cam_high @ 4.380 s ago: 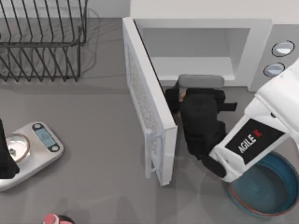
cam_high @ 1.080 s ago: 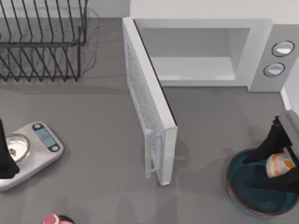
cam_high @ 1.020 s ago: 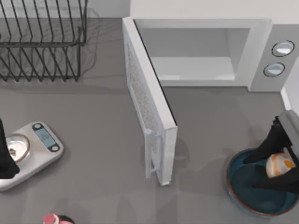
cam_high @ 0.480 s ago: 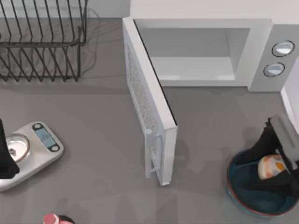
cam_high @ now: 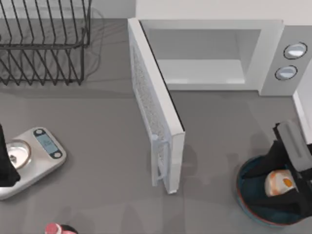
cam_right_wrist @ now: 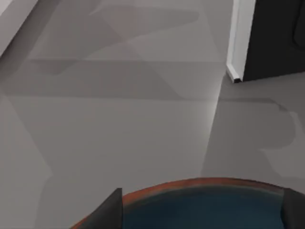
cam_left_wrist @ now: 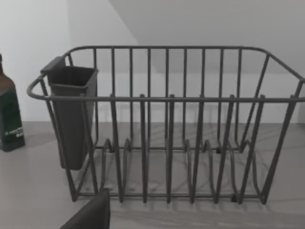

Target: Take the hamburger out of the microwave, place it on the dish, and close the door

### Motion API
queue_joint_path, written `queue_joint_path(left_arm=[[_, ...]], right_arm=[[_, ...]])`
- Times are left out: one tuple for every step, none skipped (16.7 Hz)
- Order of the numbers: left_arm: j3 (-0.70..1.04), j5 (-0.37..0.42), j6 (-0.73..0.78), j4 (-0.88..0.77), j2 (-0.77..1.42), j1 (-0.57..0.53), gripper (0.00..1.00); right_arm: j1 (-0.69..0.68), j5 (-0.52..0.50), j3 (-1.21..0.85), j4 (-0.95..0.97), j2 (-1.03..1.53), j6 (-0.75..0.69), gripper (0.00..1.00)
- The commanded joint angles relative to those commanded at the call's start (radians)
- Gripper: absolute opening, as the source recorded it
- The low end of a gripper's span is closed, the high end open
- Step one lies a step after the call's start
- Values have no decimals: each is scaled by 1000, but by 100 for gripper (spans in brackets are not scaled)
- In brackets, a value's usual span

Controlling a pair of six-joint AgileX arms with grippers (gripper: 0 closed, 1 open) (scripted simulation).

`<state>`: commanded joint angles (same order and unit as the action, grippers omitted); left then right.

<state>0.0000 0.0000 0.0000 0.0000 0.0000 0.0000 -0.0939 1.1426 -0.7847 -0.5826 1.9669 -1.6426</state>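
Observation:
The white microwave [cam_high: 273,58] stands at the back with its pale cavity bare. Its door [cam_high: 151,112] is swung wide open toward the table's front, bar handle [cam_high: 157,161] at its edge. The dark teal dish [cam_high: 242,195] with a reddish rim sits at the front right. My right gripper [cam_high: 276,184] hangs over the dish, shut on the hamburger [cam_high: 274,183], a cream lump with orange blotches. The right wrist view looks past the dish rim [cam_right_wrist: 200,187] to the door's edge [cam_right_wrist: 240,38]. My left gripper [cam_high: 5,165] is parked at the left edge beside the scale.
A black wire dish rack [cam_high: 44,44] stands at the back left and is close ahead in the left wrist view [cam_left_wrist: 167,133], with a dark bottle [cam_left_wrist: 8,114] beside it. A kitchen scale [cam_high: 34,156] and a pink object [cam_high: 56,229] sit front left.
My right gripper left the microwave mouth with the hamburger and came over the dish. Over the last second it shifted a little leftward and toward the table's front. The door and left arm stayed still.

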Motion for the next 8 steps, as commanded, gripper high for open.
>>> queue_joint_path(left_arm=[[0,0,0,0,0,0,100],[0,0,0,0,0,0,100],[0,0,0,0,0,0,100],[0,0,0,0,0,0,100],[0,0,0,0,0,0,100],[0,0,0,0,0,0,100],[0,0,0,0,0,0,100],[0,0,0,0,0,0,100]], right_arm=[[-1,-1,2,2,2,2,0],[-1,-1,2,2,2,2,0],[-1,-1,2,2,2,2,0],[-1,-1,2,2,2,2,0],[-1,-1,2,2,2,2,8],[-1,-1,2,2,2,2,15],[-1,-1,2,2,2,2,23],[-1,-1,2,2,2,2,30]])
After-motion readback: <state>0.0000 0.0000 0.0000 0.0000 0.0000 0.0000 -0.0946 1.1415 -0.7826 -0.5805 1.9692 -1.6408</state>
